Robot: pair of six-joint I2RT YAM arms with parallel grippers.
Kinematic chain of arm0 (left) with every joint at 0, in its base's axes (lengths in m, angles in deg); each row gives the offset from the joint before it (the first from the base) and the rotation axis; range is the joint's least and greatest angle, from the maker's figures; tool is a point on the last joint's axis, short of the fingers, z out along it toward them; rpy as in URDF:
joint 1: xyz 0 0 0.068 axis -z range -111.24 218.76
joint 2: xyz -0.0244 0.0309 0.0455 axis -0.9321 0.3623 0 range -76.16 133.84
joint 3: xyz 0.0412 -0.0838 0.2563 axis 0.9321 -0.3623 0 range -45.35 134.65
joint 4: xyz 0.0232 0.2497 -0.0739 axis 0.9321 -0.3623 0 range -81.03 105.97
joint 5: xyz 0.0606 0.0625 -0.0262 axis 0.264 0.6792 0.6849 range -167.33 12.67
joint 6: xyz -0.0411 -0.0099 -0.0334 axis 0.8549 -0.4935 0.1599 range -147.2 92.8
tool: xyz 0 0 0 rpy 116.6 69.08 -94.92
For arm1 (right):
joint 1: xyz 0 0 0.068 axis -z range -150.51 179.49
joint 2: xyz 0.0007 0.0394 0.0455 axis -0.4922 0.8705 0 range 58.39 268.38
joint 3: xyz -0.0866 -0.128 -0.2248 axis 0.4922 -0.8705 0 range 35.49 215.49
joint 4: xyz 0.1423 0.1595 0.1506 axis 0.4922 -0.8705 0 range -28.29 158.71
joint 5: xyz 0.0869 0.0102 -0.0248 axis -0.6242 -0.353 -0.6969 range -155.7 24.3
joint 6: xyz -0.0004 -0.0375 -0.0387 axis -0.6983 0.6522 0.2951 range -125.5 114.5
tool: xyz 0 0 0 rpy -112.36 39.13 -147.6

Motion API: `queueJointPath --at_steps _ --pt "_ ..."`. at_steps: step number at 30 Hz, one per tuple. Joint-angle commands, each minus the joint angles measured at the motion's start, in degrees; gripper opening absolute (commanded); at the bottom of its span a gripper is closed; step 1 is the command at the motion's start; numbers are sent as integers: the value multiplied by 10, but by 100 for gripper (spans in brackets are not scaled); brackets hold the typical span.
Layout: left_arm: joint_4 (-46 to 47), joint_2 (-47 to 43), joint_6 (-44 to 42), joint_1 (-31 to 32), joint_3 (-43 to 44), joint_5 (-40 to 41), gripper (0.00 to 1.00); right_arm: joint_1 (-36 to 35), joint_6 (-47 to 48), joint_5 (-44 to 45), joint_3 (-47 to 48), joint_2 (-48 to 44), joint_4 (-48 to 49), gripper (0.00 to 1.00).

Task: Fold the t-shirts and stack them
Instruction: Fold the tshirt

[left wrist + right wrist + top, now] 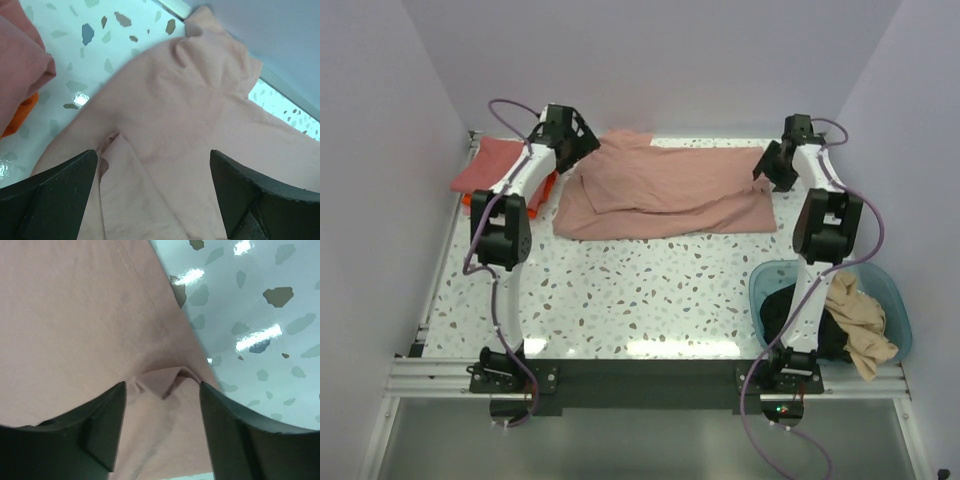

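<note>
The dusty pink t-shirt (665, 190) lies spread and partly folded across the back of the table, no print showing. My left gripper (572, 142) is open just above its back left part; in the left wrist view (152, 160) the jaws stand wide over the pink cloth (190, 100), holding nothing. My right gripper (772, 166) is open over the shirt's right edge; in the right wrist view (162, 390) a small raised fold of pink cloth (165, 377) lies between the fingertips. A folded coral red shirt (485, 165) lies on an orange one (542, 190) at the back left.
A translucent blue tub (898, 300) at the front right holds a tan shirt (860, 322) and a black shirt (782, 312). The coral (20, 70) and orange (25, 107) shirts show at the left of the left wrist view. Walls close the back and sides.
</note>
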Motion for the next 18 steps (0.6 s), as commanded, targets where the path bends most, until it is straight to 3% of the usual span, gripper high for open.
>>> queueJointPath --at_steps 1,3,6,9,14,18 --pt "-16 -17 -18 -8 51 -19 100 6 18 -4 1 -42 -20 75" --pt "-22 -50 -28 -7 -14 -25 100 6 32 -4 -39 -76 0 79" --pt "26 -145 -34 -2 -176 -38 100 5 34 -41 -156 -148 55 99" --pt "67 -226 -34 12 -312 -44 100 -5 46 -74 -244 -197 80 99" --pt "83 -264 -32 24 -389 -42 100 -41 68 -75 -260 -185 93 99" --pt "72 -219 -24 19 -371 -36 100 -41 66 -66 -233 -142 79 99"
